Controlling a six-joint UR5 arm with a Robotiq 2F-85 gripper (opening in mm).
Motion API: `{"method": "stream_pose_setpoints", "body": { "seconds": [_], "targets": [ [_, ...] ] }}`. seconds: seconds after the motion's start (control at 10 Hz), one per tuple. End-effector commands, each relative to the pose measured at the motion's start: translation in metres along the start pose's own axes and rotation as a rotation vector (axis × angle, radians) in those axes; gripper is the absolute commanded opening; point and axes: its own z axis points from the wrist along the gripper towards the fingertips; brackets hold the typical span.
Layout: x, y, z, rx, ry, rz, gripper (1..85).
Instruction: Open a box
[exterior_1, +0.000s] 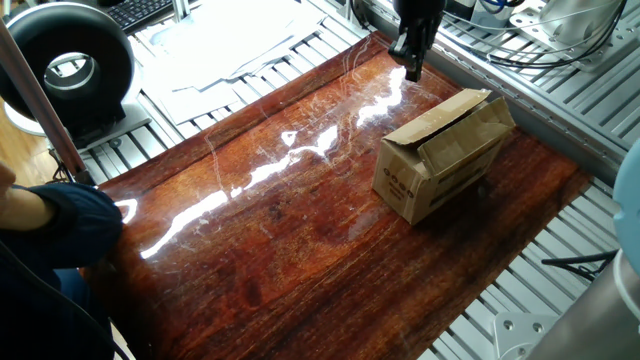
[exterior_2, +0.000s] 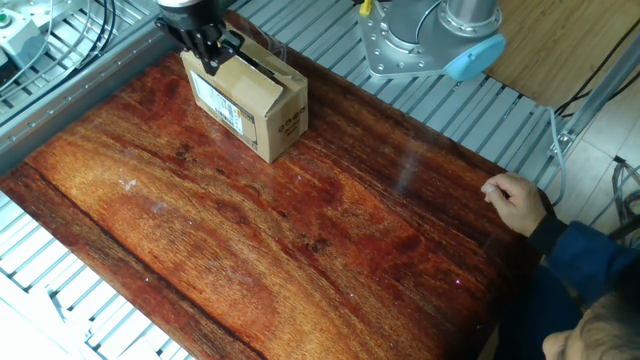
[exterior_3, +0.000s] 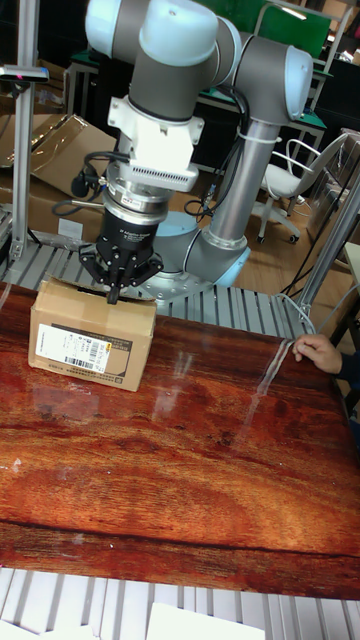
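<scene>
The box (exterior_1: 445, 150) is a small brown carton lying on the wooden table (exterior_1: 280, 250) toward its far right, with flaps partly raised and dark round marks on its near end face. It also shows in the other fixed view as the box (exterior_2: 245, 100), and in the tall view as the box (exterior_3: 90, 335) with a barcode label on its side. My gripper (exterior_1: 412, 70) hangs well above the table, higher than the box's top, beside the box's far long edge. From the other side, the gripper (exterior_2: 212, 65) sits over the box's top corner. In the tall view, the gripper (exterior_3: 113, 293) points down, its fingers pinched together with nothing between them.
A person's hand (exterior_2: 515, 200) rests on the table edge, and a blue sleeve (exterior_1: 60, 225) lies at the opposite view's left. The robot base (exterior_2: 430, 40) stands behind the table. A black round device (exterior_1: 70, 65) and papers (exterior_1: 220, 40) sit beyond the table edge.
</scene>
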Motion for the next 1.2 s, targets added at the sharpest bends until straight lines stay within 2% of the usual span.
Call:
{"method": "stream_pose_setpoints", "body": {
  "seconds": [0.0,0.6,0.8,1.0,1.1],
  "targets": [
    [-0.005,-0.004,-0.001,0.015,-0.022,-0.002,1.0],
    [-0.006,-0.003,-0.001,0.009,-0.028,-0.057,1.0],
    [0.004,-0.017,0.018,-0.006,-0.024,-0.07,1.0],
    [0.007,-0.037,0.037,0.014,-0.047,-0.097,1.0],
    [0.007,-0.04,0.043,0.009,-0.055,-0.102,1.0]
  ]
}}
